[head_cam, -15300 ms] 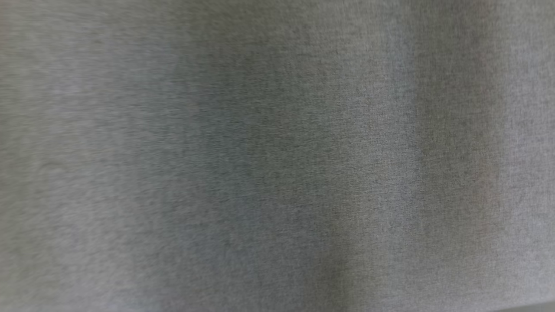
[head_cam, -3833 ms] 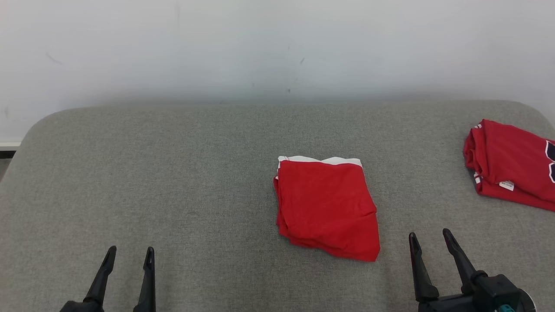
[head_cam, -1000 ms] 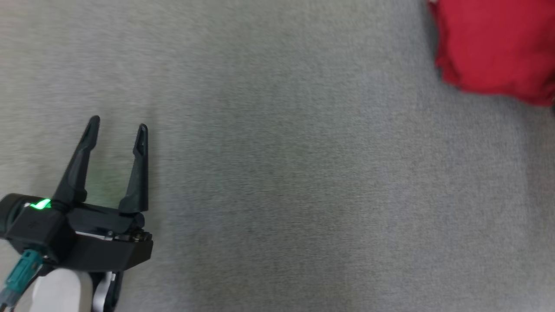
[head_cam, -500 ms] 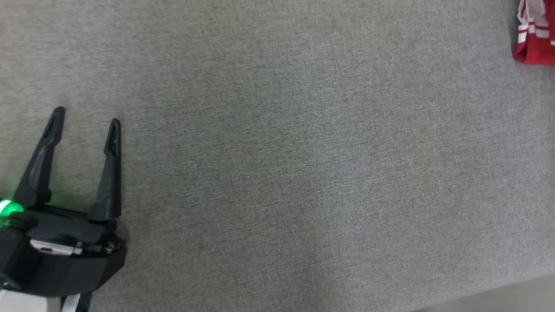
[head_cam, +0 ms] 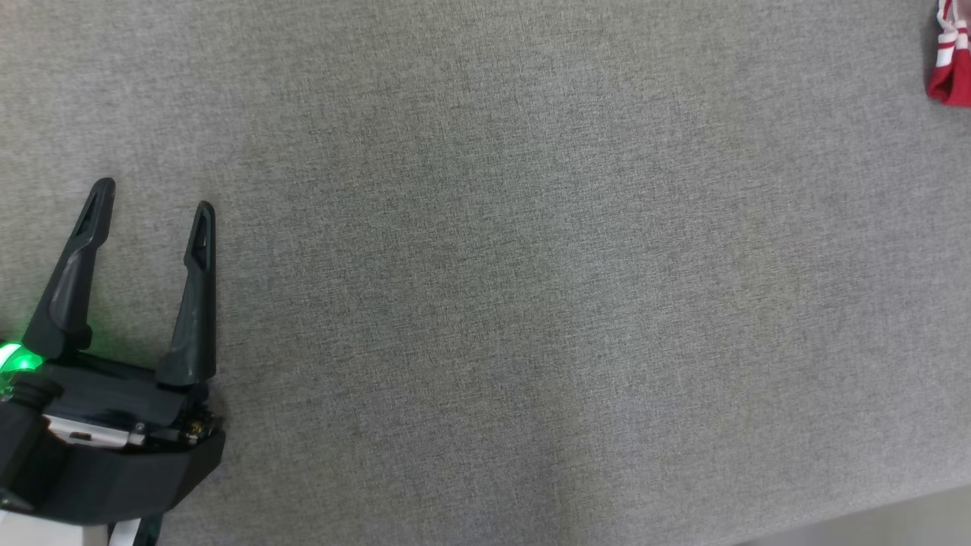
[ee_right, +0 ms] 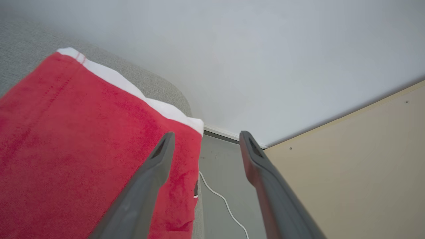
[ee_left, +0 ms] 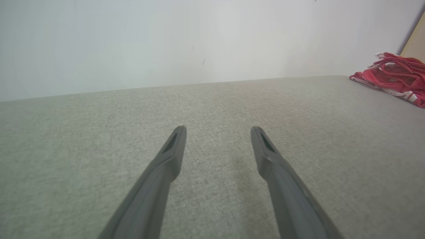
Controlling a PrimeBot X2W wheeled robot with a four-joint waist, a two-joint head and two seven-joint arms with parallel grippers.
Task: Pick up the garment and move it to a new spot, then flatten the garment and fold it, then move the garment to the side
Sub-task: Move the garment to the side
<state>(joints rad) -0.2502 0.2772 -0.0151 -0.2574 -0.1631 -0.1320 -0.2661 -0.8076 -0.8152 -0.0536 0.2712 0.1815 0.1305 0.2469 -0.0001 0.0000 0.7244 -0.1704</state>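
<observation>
Since the folded red garment (ee_right: 83, 139) lies at the counter's (head_cam: 531, 265) far right corner, under the spread, empty right end effector (ee_right: 206, 135) (clearly the nearer arm), the left end effector (head_cam: 154, 197), also spread, hovers well apart; side placement looks done.

Ahead of the left pincer (head_cam: 155, 197) the grey padded surface (head_cam: 531, 303) lies bare across its middle and is open up to the white wall (ee_left: 166, 39) at its far edge, with only a heap of red clothes (ee_left: 395, 71) in the way at the far right corner. The right pincer (ee_right: 206, 133), jaws apart, hangs over a folded red garment (ee_right: 83, 132) at the surface's corner. Beyond it a narrow floor strip (ee_right: 217, 162) with a white cable (ee_right: 221, 198) runs beside a beige panel (ee_right: 348, 166).
</observation>
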